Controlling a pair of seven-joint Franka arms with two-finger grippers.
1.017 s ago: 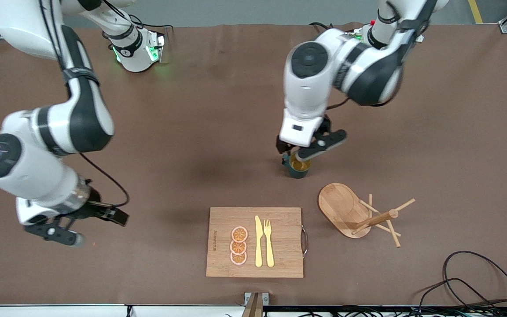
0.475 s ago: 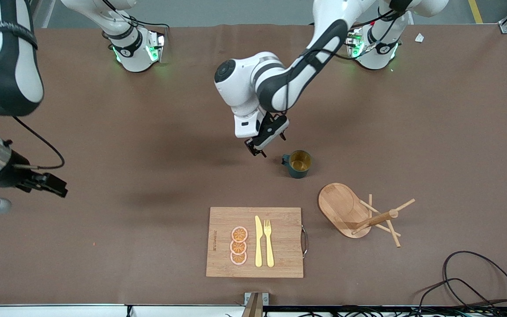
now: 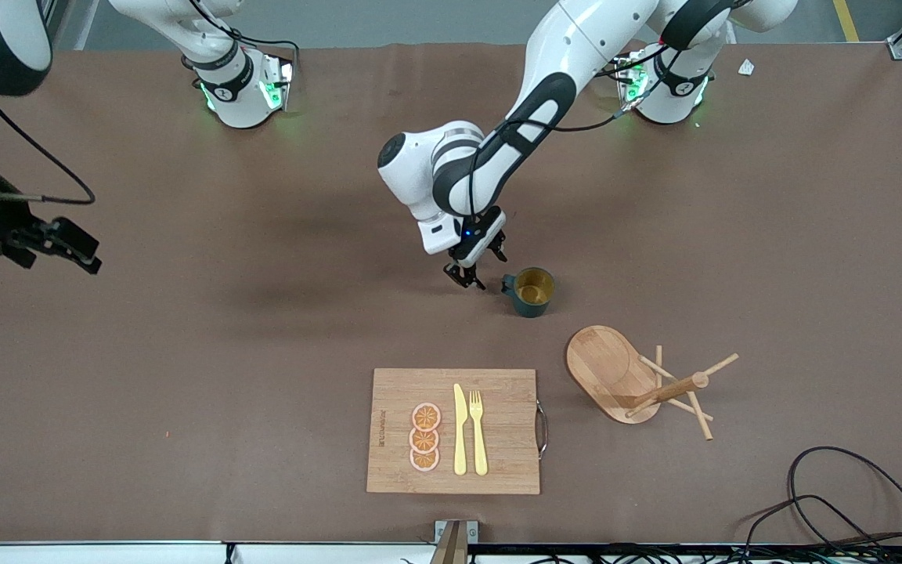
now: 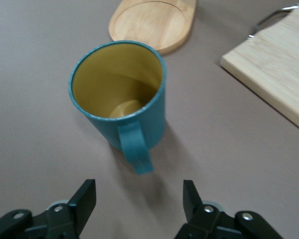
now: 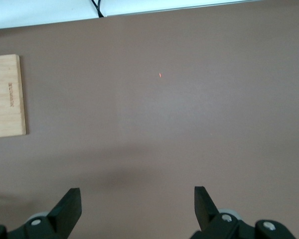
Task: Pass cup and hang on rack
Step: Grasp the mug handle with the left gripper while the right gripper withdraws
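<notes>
The cup (image 3: 533, 291) is a dark teal mug with a yellowish-brown inside, standing upright on the brown table. Its handle (image 4: 134, 149) points toward my left gripper. My left gripper (image 3: 473, 276) is low beside the cup on the handle side, open and empty. In the left wrist view the cup (image 4: 120, 99) sits just ahead of the open gripper (image 4: 139, 199), apart from its fingers. The rack (image 3: 639, 380) is a light wooden mug tree nearer the front camera than the cup; its oval base (image 4: 154, 22) shows past the cup. My right gripper (image 3: 79, 251) is open and empty at the right arm's end of the table.
A bamboo cutting board (image 3: 455, 431) with orange slices, a yellow knife and a fork lies near the front edge; its corner shows in both wrist views (image 4: 274, 74) (image 5: 7, 94). Black cables (image 3: 850, 493) lie at the front corner toward the left arm's end.
My left gripper has moved off the top of the cup to its handle side and come down low. My right arm has swung farther toward its own end of the table.
</notes>
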